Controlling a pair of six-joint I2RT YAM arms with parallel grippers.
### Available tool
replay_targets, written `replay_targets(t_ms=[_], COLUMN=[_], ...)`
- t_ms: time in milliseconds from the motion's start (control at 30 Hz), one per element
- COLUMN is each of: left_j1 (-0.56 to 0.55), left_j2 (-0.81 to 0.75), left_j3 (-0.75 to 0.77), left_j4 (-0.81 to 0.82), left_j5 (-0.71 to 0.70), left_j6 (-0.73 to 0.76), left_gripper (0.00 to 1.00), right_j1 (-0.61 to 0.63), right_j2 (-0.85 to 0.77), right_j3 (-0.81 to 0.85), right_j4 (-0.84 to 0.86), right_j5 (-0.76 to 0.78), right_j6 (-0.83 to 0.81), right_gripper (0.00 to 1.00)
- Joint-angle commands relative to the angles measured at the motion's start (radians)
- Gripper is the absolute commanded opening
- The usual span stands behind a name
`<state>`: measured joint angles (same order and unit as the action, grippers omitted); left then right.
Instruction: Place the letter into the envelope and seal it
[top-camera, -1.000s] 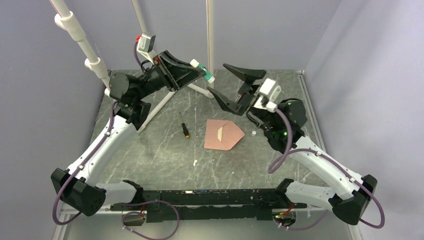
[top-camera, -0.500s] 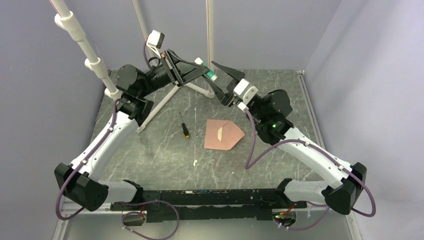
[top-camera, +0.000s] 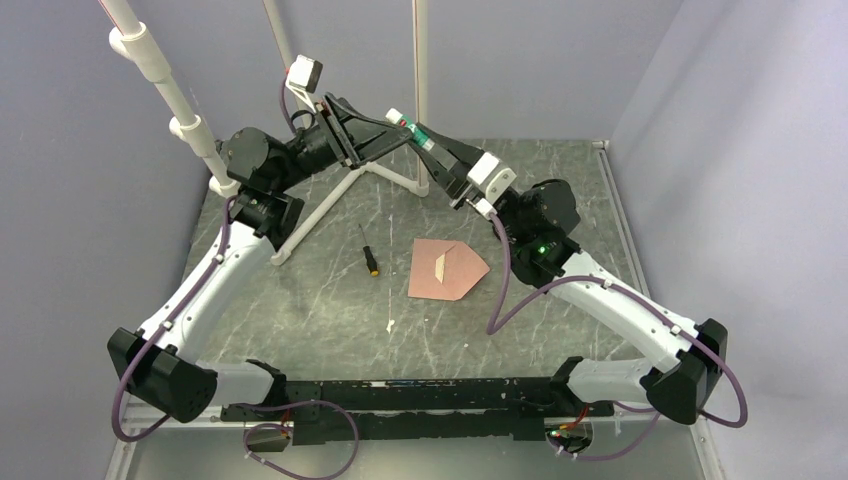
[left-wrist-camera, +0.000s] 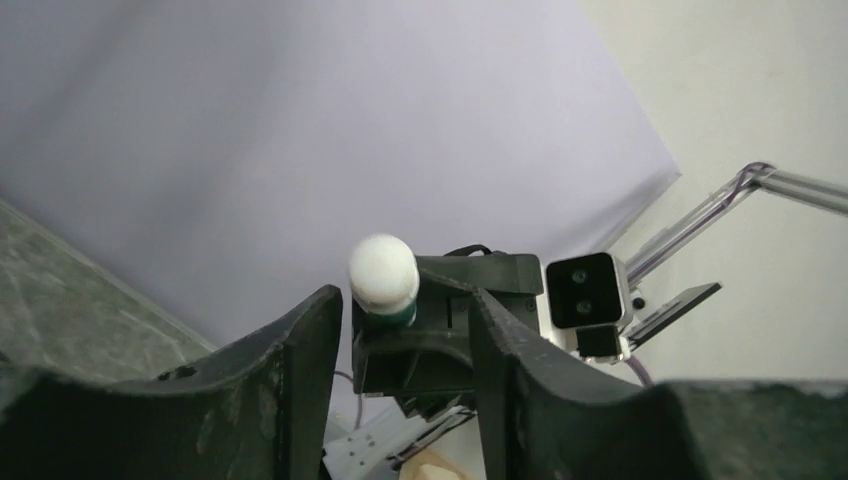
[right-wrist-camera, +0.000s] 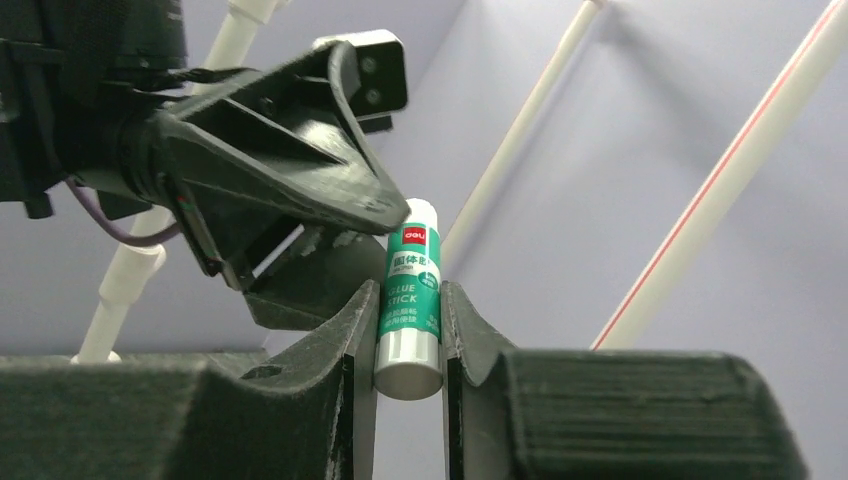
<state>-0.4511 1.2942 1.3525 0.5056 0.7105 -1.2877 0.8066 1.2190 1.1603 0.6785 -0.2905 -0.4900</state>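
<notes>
The salmon-pink envelope (top-camera: 447, 271) lies flat mid-table, its pointed flap open to the right. The letter is hidden; only a narrow pale sliver (top-camera: 441, 263) shows on the envelope's face. Both arms are raised and meet high above the table's back. My right gripper (top-camera: 432, 148) (right-wrist-camera: 410, 300) is shut on a green and white glue stick (top-camera: 417, 134) (right-wrist-camera: 410, 290), holding its lower body. My left gripper (top-camera: 398, 124) (left-wrist-camera: 400, 315) stands open around the stick's white end (left-wrist-camera: 383, 272), its fingers apart from it on both sides.
A small black screwdriver (top-camera: 369, 258) lies left of the envelope, and a white scrap (top-camera: 390, 325) sits nearer the front. White pipe legs (top-camera: 300, 222) slant across the back left, with upright poles (top-camera: 420, 70) behind the grippers. Grey walls close in three sides.
The right gripper has come up to the glue stick and shut on it. The left gripper, which held the stick, has opened its jaws.
</notes>
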Motion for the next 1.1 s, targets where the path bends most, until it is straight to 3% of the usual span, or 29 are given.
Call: replay_targets(t_ms=[0, 67, 200, 533, 700, 867, 1000, 1067], left_j1=[0.01, 0.015, 0.02, 0.025, 0.026, 0.031, 0.032, 0.032], left_j2=[-0.029, -0.035, -0.038, -0.03, -0.027, -0.029, -0.012, -0.002], left_j3=[0.033, 0.032, 0.033, 0.063, 0.072, 0.081, 0.088, 0.09], left_j4=[0.06, 0.049, 0.017, -0.144, -0.192, -0.223, -0.2, -0.174], left_j5=[0.035, 0.03, 0.019, 0.011, 0.019, 0.023, 0.05, 0.065], left_j6=[-0.002, 0.008, 0.037, 0.092, 0.101, 0.087, 0.053, 0.022], left_gripper=[0.66, 0.76, 0.82, 0.73, 0.51, 0.36, 0.08, 0.03], right_j1=[-0.009, -0.008, -0.009, -0.01, -0.01, -0.01, -0.01, -0.01], right_j2=[-0.034, -0.048, -0.074, -0.082, -0.074, -0.075, -0.08, -0.081], right_j3=[0.029, 0.026, 0.02, 0.071, 0.09, 0.102, 0.1, 0.093], right_j4=[0.015, -0.017, -0.078, -0.265, -0.313, -0.35, -0.346, -0.326], right_j5=[0.049, 0.036, 0.008, -0.006, 0.005, -0.005, -0.008, -0.004], right_j6=[0.016, 0.012, 0.013, 0.016, 0.004, -0.005, -0.001, 0.013], right_gripper=[0.0, 0.0, 0.0, 0.0, 0.0, 0.0, 0.0, 0.05])
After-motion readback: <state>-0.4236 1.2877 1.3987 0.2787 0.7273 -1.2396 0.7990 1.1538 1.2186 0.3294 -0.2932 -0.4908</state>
